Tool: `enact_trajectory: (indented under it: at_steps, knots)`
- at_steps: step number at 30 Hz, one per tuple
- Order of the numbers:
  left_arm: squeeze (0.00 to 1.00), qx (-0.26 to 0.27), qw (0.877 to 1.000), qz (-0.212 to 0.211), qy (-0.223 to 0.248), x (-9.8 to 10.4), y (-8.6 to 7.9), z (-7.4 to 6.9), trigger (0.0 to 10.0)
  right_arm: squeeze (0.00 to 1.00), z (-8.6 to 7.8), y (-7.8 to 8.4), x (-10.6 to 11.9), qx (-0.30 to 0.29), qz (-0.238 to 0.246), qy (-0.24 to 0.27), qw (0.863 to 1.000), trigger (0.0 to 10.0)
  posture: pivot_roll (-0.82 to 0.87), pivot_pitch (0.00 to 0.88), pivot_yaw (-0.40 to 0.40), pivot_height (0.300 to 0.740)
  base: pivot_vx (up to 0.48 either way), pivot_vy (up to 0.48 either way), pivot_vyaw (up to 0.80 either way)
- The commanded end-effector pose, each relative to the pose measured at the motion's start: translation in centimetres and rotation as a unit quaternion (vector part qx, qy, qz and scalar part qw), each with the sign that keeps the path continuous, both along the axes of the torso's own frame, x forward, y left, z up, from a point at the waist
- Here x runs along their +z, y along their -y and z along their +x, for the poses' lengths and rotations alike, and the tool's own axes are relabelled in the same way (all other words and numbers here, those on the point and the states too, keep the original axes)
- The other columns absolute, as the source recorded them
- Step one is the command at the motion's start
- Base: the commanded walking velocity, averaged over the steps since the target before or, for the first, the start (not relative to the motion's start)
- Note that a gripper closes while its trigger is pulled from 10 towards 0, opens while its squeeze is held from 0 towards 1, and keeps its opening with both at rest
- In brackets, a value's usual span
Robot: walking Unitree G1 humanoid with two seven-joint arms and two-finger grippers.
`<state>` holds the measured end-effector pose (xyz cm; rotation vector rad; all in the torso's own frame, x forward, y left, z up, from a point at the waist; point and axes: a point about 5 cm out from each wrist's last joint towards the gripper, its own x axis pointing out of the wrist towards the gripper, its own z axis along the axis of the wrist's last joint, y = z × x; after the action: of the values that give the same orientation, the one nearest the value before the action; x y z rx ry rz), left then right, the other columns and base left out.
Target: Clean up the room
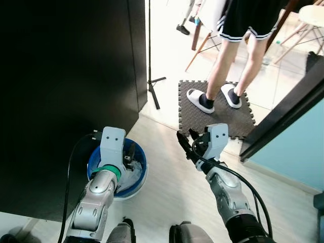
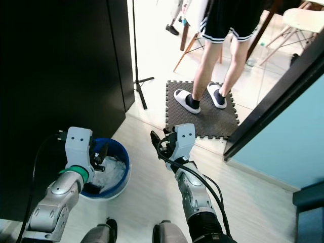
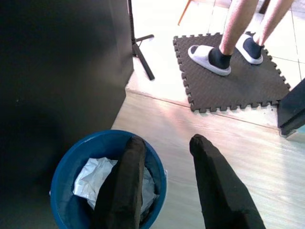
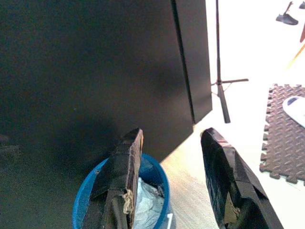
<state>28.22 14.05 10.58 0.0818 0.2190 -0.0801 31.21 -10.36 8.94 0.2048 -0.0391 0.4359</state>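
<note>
The round blue plastic bin [image 1: 117,172] stands on the pale wood-look floor [image 1: 167,192] against the tall black cabinet [image 1: 66,91], and it already holds crumpled white paper or plastic waste [image 3: 97,179]. Judging from that, at least one piece of rubbish has gone in; nothing else loose lies on the stretch of floor around the grippers, so what is left of the tidying seems to lie elsewhere in the room.

The left gripper [image 1: 128,155] hangs directly over the bin, its two black fingers [image 3: 125,183] spread apart and empty, one above the waste and the other out past the rim. The arm is bent at the elbow and pointed forward and down.

The right gripper [image 1: 187,145] is raised to the side of the bin, well clear of it, fingers likewise parted with nothing between them, forearm angled up and forward.

Beyond the right gripper lies a dark interlocking foam mat [image 1: 215,111] on which a person in white slippers [image 1: 200,100] stands. Between the mat and the cabinet, ahead of the left gripper, is a black tripod stand [image 1: 152,81].
</note>
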Motion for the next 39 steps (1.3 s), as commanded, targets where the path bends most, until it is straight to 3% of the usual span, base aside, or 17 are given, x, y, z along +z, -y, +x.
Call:
enact_trajectory:
  at_steps: [1, 10, 39]
  knots:
    - [0.00, 0.007, 1.000, 0.003, -0.017, -0.79, -0.53, -0.26, 10.0, 0.00, -0.29, -0.23, -0.41, 0.003, 0.003, -0.011, 1.000, 10.0, 0.00, 0.134, 0.032, 0.714, 0.000, 0.000, 0.00]
    - [0.00, 0.009, 1.000, 0.001, -0.016, -0.76, -0.57, -0.17, 10.0, 0.00, -0.30, -0.55, -0.34, 0.009, 0.005, -0.010, 1.000, 10.0, 0.00, 0.133, 0.033, 0.714, 0.000, 0.000, 0.00]
    - [0.00, 0.004, 1.000, -0.004, -0.012, -0.69, -0.40, 0.07, 10.0, 0.00, -0.03, -0.81, -0.21, 0.010, 0.000, -0.009, 1.000, 10.0, 0.00, 0.111, 0.035, 0.714, -0.349, 0.000, 0.00]
